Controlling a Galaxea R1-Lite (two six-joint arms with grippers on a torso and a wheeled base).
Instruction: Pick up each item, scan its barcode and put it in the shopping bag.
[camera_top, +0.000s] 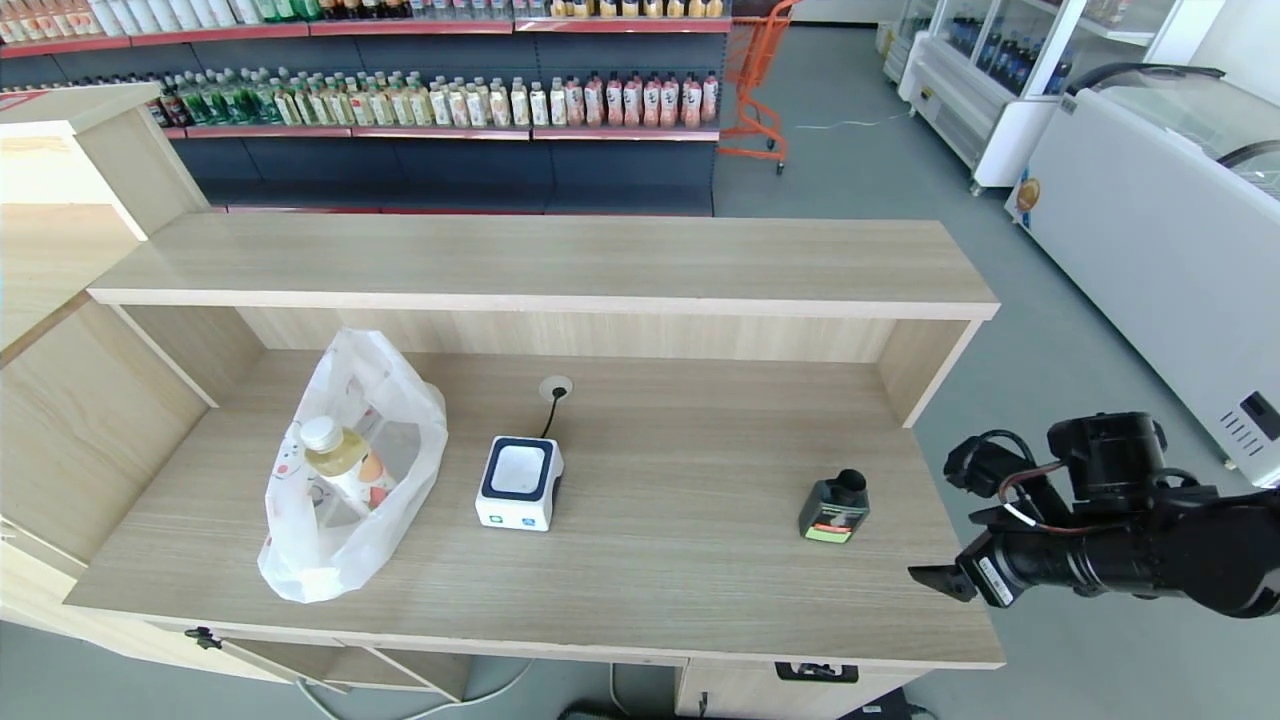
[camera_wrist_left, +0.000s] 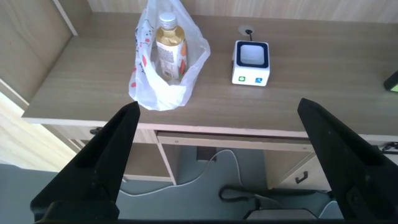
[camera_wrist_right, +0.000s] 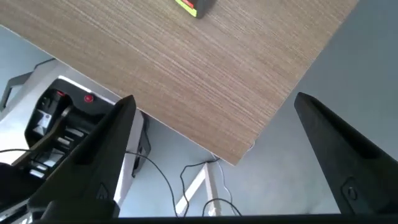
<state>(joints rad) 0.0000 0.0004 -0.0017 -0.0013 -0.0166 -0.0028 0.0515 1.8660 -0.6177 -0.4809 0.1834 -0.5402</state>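
Observation:
A white plastic shopping bag (camera_top: 345, 500) stands on the left of the wooden counter (camera_top: 680, 570) with a white-capped drink bottle (camera_top: 338, 458) inside. A white barcode scanner (camera_top: 520, 482) sits mid-counter. A small dark bottle with a black cap and green-orange label (camera_top: 835, 508) stands at the right. My right gripper (camera_top: 945, 580) hangs off the counter's right front corner, open and empty (camera_wrist_right: 216, 102), the dark bottle (camera_wrist_right: 194, 6) beyond it. My left gripper (camera_wrist_left: 219, 107) is open and empty, out in front of the counter's edge, facing the bag (camera_wrist_left: 163, 68) and the scanner (camera_wrist_left: 251, 62).
A raised ledge (camera_top: 540, 265) runs along the counter's back, with side walls at both ends. The scanner's cable (camera_top: 550, 405) goes into a hole behind it. Drawers (camera_wrist_left: 217, 146) sit under the front edge. Freezers (camera_top: 1150, 220) stand to the right, drink shelves (camera_top: 440, 100) behind.

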